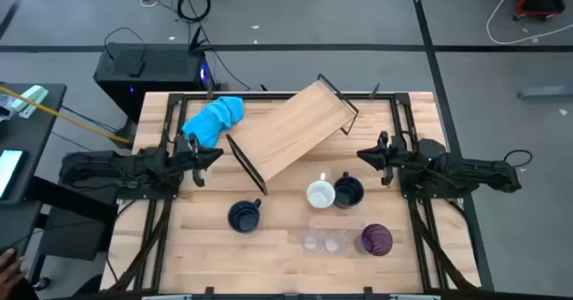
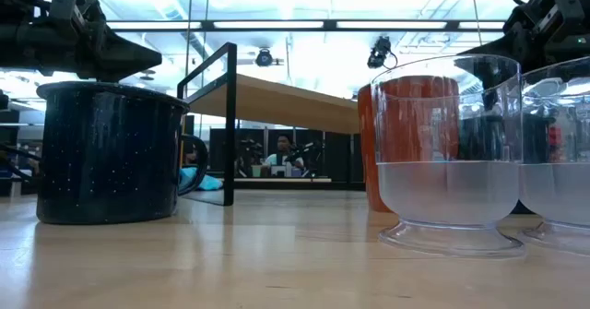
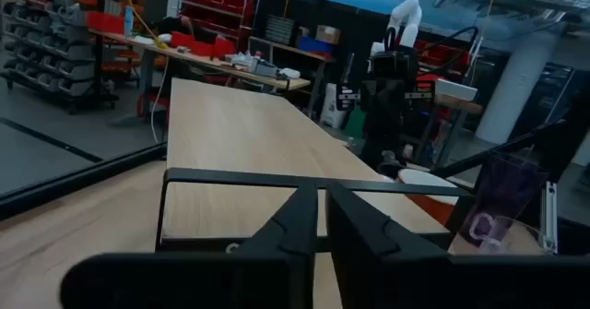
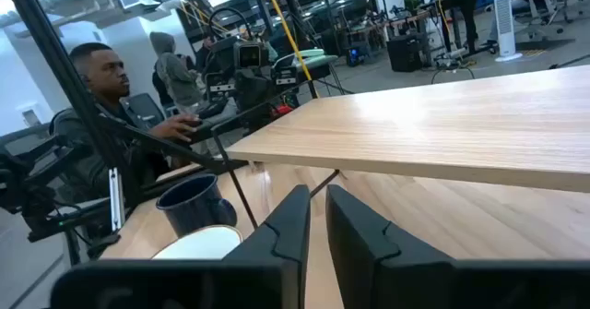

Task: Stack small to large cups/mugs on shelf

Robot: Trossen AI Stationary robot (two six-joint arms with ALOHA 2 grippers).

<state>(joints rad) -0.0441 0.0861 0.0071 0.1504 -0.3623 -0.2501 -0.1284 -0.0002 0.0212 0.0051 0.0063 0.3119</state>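
Shelf (image 1: 294, 128) set askew mid-table | mugs (image 1: 334, 193) grouped near front edge | left hand (image 1: 199, 156), right hand (image 1: 374, 156) held far apart, nothing gripped | risk: clear cups (image 1: 323, 242) easily toppled if clipped reaching past.

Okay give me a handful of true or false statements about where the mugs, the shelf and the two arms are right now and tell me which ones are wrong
1. The shelf has no cups on it. True.
2. The blue cloth is draped over the white mug. False: it lies at the table's far side, left of the shelf, away from every mug.
3. The purple tumbler stands near the two clear cups. True.
4. The left hand holds a navy mug. False: it holds nothing; that mug stands alone on the table.
5. The right hand is empty, beside the shelf's end. True.
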